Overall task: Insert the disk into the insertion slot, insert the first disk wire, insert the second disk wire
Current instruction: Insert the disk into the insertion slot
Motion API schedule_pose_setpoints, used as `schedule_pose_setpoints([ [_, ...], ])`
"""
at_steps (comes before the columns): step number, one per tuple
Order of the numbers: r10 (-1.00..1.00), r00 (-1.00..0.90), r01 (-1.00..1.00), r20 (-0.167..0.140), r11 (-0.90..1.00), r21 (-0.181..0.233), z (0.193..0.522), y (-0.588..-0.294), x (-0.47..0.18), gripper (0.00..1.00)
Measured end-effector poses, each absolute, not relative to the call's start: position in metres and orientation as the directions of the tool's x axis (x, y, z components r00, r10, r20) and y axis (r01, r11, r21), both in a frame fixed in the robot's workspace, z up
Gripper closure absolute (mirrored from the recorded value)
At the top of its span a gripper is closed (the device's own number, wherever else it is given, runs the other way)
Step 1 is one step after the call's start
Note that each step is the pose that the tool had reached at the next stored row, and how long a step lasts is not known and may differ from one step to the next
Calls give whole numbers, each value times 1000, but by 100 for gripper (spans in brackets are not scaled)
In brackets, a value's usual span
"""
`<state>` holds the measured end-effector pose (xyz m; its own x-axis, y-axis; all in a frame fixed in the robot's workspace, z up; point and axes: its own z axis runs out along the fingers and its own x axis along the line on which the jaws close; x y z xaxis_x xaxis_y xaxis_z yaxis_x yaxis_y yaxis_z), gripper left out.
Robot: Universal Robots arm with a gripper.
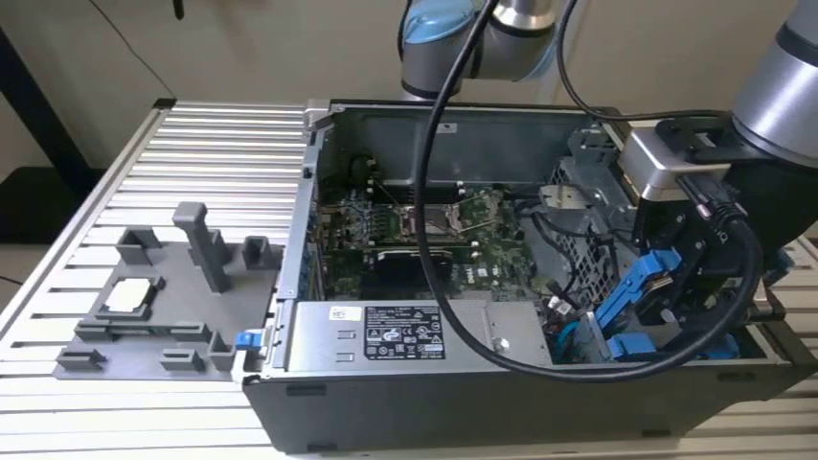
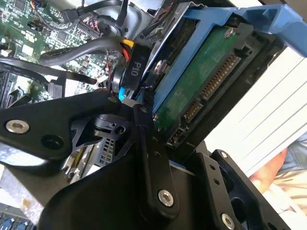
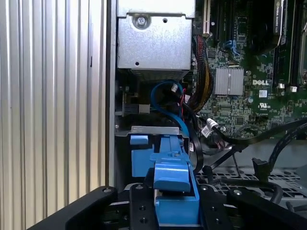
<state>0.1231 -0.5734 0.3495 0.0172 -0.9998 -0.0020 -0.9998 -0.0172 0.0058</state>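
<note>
**Disk clamped, tilted by the bay**

The slatted metal table carries the open computer case, which sits toward the exterior view's right. Inside the case, the green motherboard fills the far middle and the silver power-supply box runs along the near wall. The insertion slot, a bay in the case's near right corner, stands at the exterior view's right inside the case. Just beside that bay, I hold the disk tilted. Its lower end is down inside the case and its upper end is raised (it is not lying flat in the bay). My gripper is clenched on the disk's blue carrier. In the first wrist view my black fingers sit on either side of the carrier's end tab. Another blue carrier lies low in the near right corner, under the tilted disk.
</note>
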Motion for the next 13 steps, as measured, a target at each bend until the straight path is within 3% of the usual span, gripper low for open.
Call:
schedule_pose_setpoints([
  [5,-1000,17,-1000,-2,-17,6,349,-573,123,65],
  [6,-1000,17,-1000,-2,-17,6,349,-573,123,59],
  [13,-1000,17,-1000,-2,-17,6,370,-573,123,59],
])
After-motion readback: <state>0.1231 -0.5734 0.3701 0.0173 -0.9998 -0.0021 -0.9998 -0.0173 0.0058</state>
